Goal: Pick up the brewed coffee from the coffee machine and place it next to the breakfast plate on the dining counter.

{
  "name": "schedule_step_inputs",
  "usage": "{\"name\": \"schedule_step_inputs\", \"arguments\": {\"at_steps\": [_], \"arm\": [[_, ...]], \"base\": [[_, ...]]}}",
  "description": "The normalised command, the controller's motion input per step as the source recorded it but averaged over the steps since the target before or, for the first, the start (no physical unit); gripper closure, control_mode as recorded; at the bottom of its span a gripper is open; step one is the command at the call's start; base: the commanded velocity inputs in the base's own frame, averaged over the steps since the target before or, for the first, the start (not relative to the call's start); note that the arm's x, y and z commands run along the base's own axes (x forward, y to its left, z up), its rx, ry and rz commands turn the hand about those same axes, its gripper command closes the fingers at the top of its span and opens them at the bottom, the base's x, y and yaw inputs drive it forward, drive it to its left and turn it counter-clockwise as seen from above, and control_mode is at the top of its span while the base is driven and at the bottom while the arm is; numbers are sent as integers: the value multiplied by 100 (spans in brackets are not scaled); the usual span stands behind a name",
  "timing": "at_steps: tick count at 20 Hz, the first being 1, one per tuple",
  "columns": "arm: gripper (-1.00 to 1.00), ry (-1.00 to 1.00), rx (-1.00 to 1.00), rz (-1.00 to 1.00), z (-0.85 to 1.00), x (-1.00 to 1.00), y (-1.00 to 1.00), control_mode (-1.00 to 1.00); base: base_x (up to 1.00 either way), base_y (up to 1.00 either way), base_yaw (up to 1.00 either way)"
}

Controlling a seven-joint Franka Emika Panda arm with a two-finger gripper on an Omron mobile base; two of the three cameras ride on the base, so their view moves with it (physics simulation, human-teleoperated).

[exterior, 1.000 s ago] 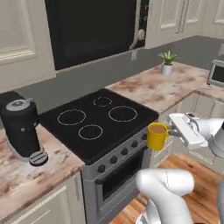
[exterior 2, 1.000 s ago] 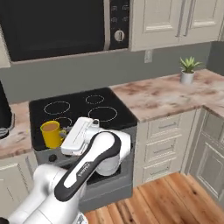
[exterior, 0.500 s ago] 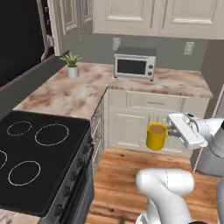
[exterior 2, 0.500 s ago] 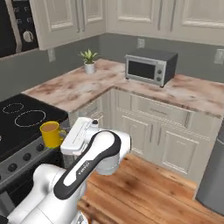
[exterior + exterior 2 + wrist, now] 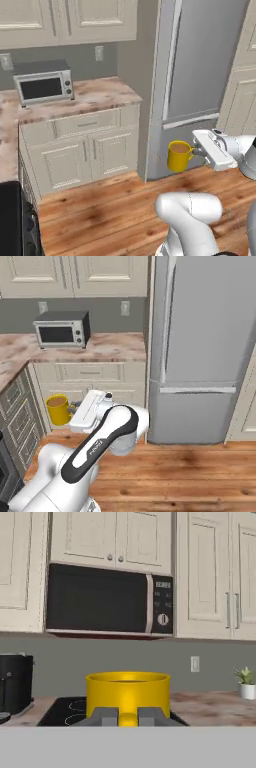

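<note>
Mug in hand, carried through the kitchen, counter not yet reached.

The gripper (image 5: 196,151) was closed on the handle of the yellow mug (image 5: 179,155), which hung upright in the air over the wood floor (image 5: 100,215), brown coffee visible inside, in front of the grey fridge (image 5: 200,65). In the right base view the mug (image 5: 58,408) sat left of the arm, near the cream cabinets (image 5: 75,376) with the toaster oven (image 5: 62,329) on top. The hand view showed the mug (image 5: 127,694) between the fingertips (image 5: 104,715), with the black coffee machine (image 5: 15,682) far behind on the left. Judged from this, pickup was done; finding the dining counter and setting the mug beside the plate remained.
</note>
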Motion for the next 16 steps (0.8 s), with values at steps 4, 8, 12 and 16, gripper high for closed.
{"name": "schedule_step_inputs", "arguments": {"at_steps": [4, 8, 12, 16], "arm": [[100, 0, 0, 0, 0, 0, 0, 100], [100, 0, 0, 0, 0, 0, 0, 100], [100, 0, 0, 0, 0, 0, 0, 100], [100, 0, 0, 0, 0, 0, 0, 100]], "base": [[0, 0, -88], [0, 0, -85], [0, 0, -85], [0, 0, -85]]}}
